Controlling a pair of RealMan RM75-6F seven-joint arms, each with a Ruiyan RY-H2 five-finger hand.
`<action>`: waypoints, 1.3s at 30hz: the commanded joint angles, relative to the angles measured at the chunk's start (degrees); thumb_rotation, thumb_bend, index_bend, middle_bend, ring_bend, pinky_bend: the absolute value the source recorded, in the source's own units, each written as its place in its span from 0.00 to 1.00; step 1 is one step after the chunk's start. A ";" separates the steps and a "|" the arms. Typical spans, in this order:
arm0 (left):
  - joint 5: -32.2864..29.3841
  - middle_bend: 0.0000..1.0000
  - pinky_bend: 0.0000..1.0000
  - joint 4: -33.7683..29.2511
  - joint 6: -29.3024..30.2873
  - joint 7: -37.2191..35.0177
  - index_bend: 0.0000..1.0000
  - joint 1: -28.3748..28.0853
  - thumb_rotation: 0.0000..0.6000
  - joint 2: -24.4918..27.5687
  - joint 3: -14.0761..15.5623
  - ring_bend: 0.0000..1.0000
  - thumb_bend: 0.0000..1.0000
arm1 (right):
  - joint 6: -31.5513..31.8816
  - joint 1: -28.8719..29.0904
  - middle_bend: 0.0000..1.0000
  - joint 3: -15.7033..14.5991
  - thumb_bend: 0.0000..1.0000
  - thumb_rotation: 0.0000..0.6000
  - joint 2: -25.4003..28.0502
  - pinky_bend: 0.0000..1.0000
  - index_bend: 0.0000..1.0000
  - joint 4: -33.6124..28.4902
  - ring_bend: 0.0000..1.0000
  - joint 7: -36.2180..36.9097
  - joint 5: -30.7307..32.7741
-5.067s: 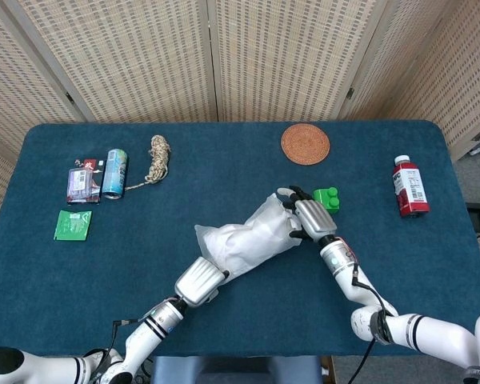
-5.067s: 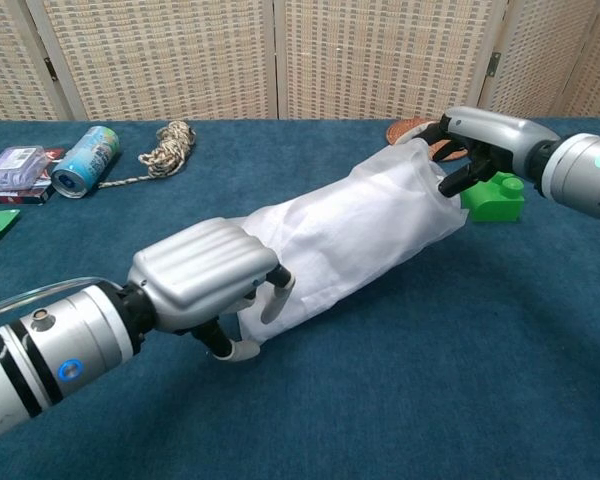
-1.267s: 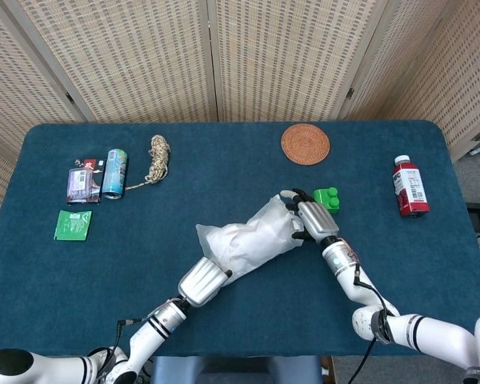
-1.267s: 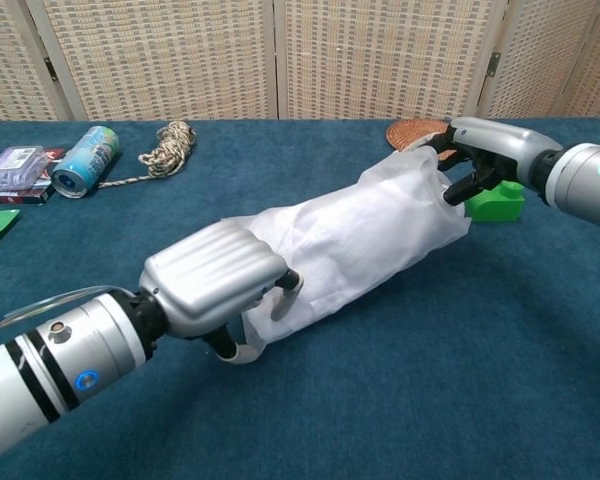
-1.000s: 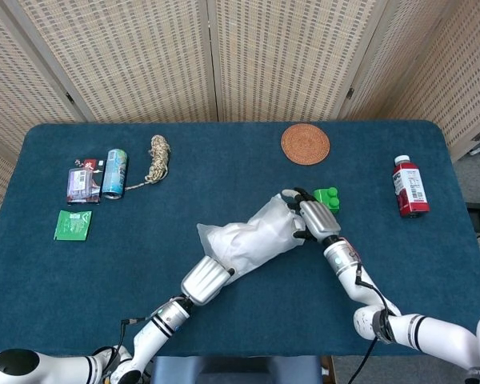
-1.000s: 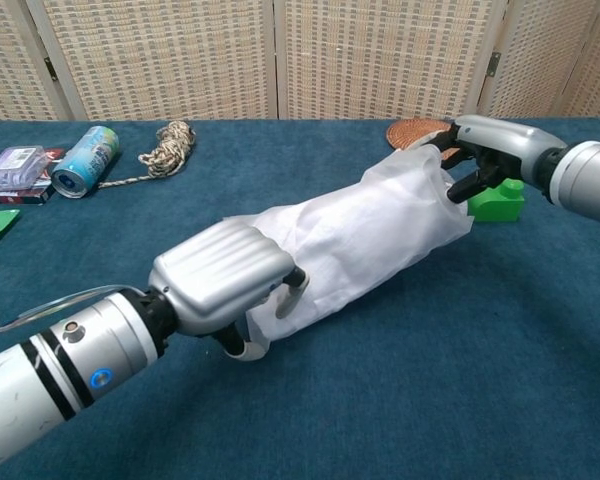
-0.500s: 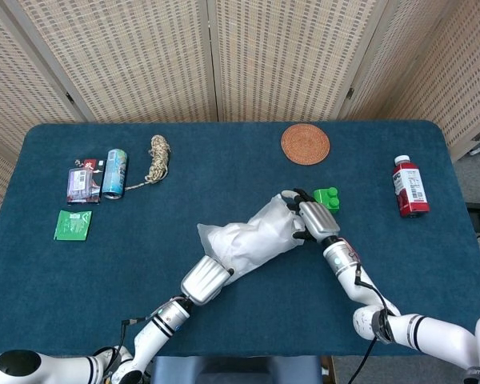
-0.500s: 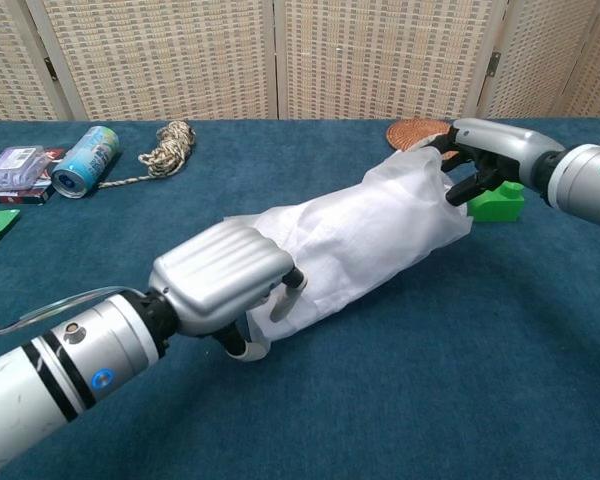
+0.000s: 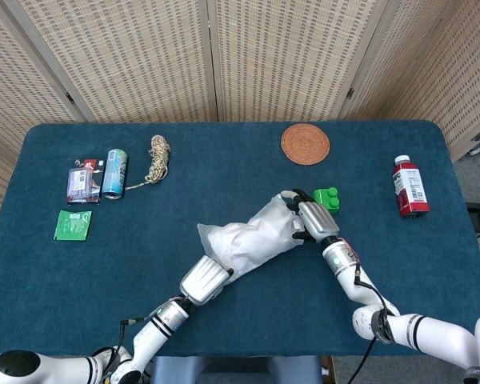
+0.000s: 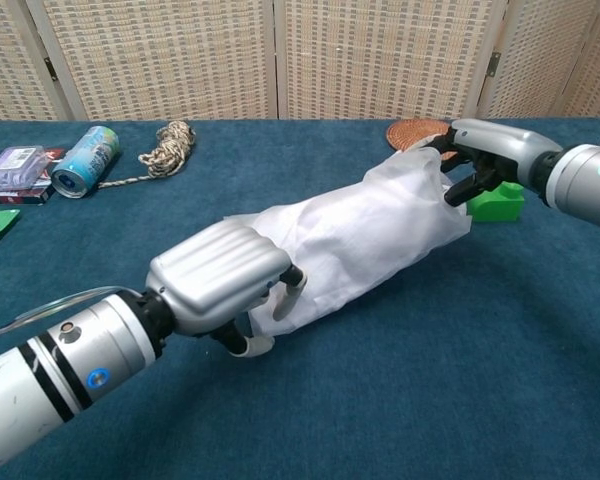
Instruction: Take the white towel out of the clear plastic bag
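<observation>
The white towel (image 10: 355, 235) is lying inside the clear plastic bag (image 9: 252, 234), and the long bundle is stretching across the middle of the dark blue tabletop (image 9: 224, 160), slanting from near you up toward the right.

You are holding the bundle at both ends. Your left hand (image 10: 220, 280) is sitting at the near end with its fingers (image 10: 287, 285) curling onto the bag's edge. Your right hand (image 10: 485, 150) is at the far end, with its dark fingers (image 10: 462, 188) pinching the bag there. I cannot tell which end is the open one, because the plastic is so thin it is hard to see.

To do this step well, I think you are wanting one hand to be gripping only plastic and the other to be gripping only cloth. If both are squeezing bag and towel together, nothing is going to slide. Try pulling slowly and straight along the bundle, so the thin plastic is not ripping or bunching up.

The towel is looking soft and rumpled, rolled into a fat tube with wrinkles. The small green plastic block (image 10: 500, 200) is sitting just behind your right hand, so be watching that you are not bumping it.
</observation>
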 commanded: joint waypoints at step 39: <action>-1.41 1.00 1.00 -3.09 2.21 -1.98 0.64 2.41 1.00 5.29 -0.50 1.00 0.39 | 1.83 -0.30 0.15 2.00 0.66 1.00 3.17 0.15 0.74 -2.51 0.00 -0.28 0.40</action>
